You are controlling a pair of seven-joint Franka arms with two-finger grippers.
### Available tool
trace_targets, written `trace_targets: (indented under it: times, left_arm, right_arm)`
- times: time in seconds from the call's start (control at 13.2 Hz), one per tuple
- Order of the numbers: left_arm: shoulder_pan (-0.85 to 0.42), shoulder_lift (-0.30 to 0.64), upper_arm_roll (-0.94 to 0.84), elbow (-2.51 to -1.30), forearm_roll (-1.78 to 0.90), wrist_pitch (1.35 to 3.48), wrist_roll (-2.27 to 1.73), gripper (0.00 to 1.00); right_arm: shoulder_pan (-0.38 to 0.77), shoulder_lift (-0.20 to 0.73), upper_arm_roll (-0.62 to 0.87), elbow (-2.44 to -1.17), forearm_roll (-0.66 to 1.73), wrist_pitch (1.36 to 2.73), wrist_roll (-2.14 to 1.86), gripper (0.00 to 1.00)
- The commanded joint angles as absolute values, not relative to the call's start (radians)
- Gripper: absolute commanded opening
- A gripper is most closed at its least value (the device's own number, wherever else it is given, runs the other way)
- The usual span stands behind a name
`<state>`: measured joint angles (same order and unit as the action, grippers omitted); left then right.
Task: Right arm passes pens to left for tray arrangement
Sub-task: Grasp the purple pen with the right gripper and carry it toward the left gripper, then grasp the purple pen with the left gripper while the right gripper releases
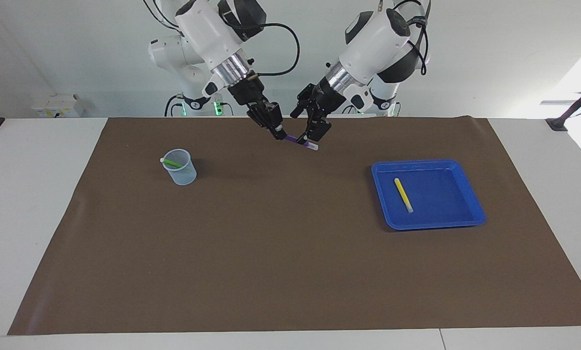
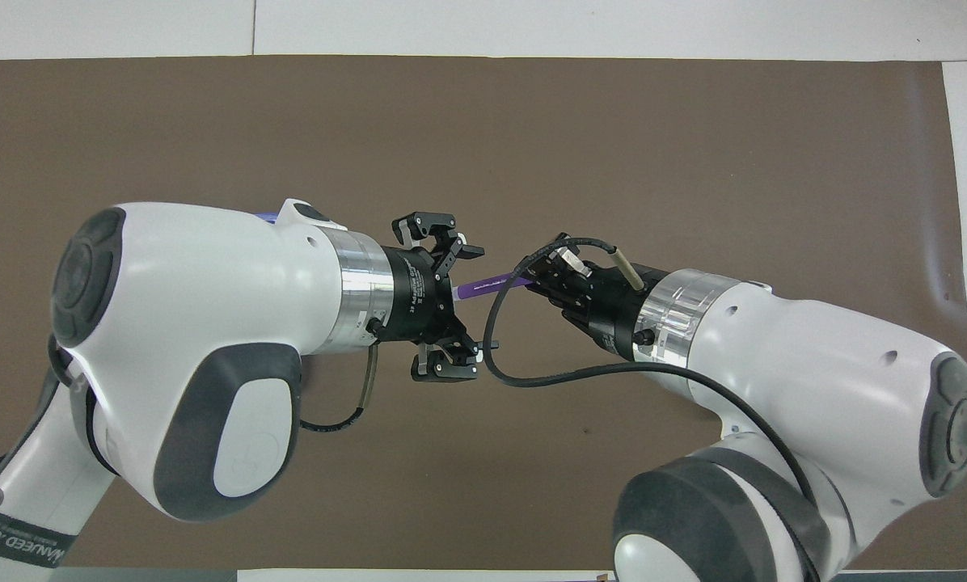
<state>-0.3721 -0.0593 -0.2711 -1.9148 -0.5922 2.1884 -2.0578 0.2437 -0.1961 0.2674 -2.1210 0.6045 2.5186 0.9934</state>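
Facing view: the right gripper is clamped on the purple pen, held in the air over the brown mat near its robot-side edge. The pen's pale tip reaches between the wide-spread fingers of the left gripper. The yellow pen lies in the blue tray; the green pen leans in the cup.

Overhead view: the purple pen spans from the right gripper into the left gripper, whose fingers stand apart on either side of it.
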Motion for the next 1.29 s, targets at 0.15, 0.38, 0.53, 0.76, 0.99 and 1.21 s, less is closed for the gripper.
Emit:
trace_targets:
  times: [0.15, 0.38, 0.53, 0.76, 0.99, 1.21]
  left_arm:
    - [-0.382, -0.121, -0.259, -2.005, -0.572, 2.244, -2.103, 1.0]
    - [-0.377, -0.12, -0.261, -2.017, -0.557, 2.317, -2.089, 1.0]
    - [-0.382, -0.101, -0.262, -2.028, -0.555, 2.376, -2.05, 1.0]
    - [-0.388, -0.092, -0.264, -2.026, -0.555, 2.385, -2.014, 1.0]
    - [-0.388, -0.092, -0.264, -2.026, -0.555, 2.385, -2.006, 0.89]
    - [-0.388, -0.092, -0.264, -2.026, -0.555, 2.385, -2.006, 0.67]
  right_arm:
    - [0.245, -0.204, 0.268, -2.146, 0.629, 2.539, 1.014, 0.0]
    - [0.245, -0.204, 0.268, -2.146, 0.629, 2.539, 1.012, 0.0]
    - [0.245, -0.203, 0.268, -2.146, 0.629, 2.542, 1.011, 0.0]
    - [0.244, -0.201, 0.267, -2.146, 0.634, 2.546, 1.012, 0.0]
    - [0.244, -0.202, 0.267, -2.146, 0.634, 2.542, 1.011, 0.0]
    - [0.244, -0.202, 0.267, -2.146, 0.634, 2.539, 1.011, 0.0]
